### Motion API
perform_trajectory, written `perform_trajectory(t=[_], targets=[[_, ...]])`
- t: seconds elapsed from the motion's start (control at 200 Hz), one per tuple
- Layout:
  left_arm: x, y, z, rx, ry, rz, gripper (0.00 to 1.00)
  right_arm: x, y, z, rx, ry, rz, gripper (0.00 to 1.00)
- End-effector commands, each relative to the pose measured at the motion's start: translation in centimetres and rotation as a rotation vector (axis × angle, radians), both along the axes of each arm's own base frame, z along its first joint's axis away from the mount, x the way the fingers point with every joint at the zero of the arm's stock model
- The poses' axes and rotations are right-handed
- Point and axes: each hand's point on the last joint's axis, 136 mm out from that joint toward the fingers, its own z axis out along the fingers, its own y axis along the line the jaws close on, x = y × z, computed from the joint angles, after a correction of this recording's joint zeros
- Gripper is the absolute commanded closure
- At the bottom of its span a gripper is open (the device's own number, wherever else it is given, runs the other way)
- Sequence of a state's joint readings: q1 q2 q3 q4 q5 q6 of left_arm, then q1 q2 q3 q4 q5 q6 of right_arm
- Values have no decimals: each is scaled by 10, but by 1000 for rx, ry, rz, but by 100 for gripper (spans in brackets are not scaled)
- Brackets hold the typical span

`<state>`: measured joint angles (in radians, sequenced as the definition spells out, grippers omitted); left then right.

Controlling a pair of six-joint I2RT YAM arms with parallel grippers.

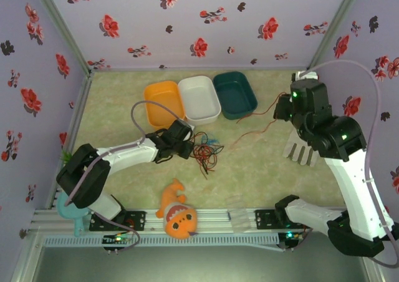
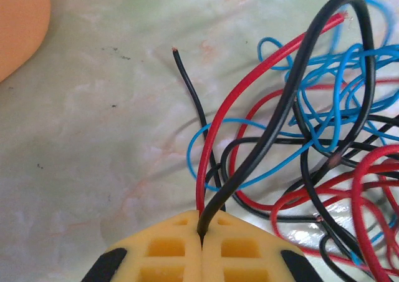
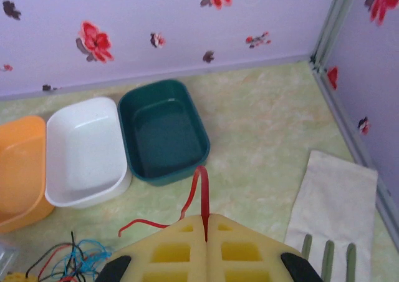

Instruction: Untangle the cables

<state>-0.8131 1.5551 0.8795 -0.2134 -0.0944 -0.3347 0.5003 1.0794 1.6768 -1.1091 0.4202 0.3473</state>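
Green marbled tabletop (image 1: 262, 170) with tangled thin red, black, blue cables (image 1: 204, 152). The left gripper (image 2: 201, 247) clamps red and black strands, the right gripper (image 3: 206, 229) red.

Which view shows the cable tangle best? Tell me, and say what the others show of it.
Left wrist: the cable tangle sits close up, single red, black and blue strands traceable, two pinched in the shut left gripper. Top external shows the tangle small, beside that gripper. Right wrist catches its edge at lower left.
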Motion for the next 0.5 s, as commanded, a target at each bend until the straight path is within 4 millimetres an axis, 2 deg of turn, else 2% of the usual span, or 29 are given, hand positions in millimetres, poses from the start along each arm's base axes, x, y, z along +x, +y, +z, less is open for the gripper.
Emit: perform_trajectory(t=[0.0,0.125,0.245,0.495], targets=[[-4,11,-3,25,5,20,100,-2,-13,16,-66,-28,-35,100],[-4,11,-3,24,4,21,100,0,-13,27,-63,-60,-38,100],[-3,9,-1,19,3,16,100,9,-4,35,-52,-78,-9,100],[-7,2,12,-37,-8,-13,98,50,23,52,-68,-125,38,100]])
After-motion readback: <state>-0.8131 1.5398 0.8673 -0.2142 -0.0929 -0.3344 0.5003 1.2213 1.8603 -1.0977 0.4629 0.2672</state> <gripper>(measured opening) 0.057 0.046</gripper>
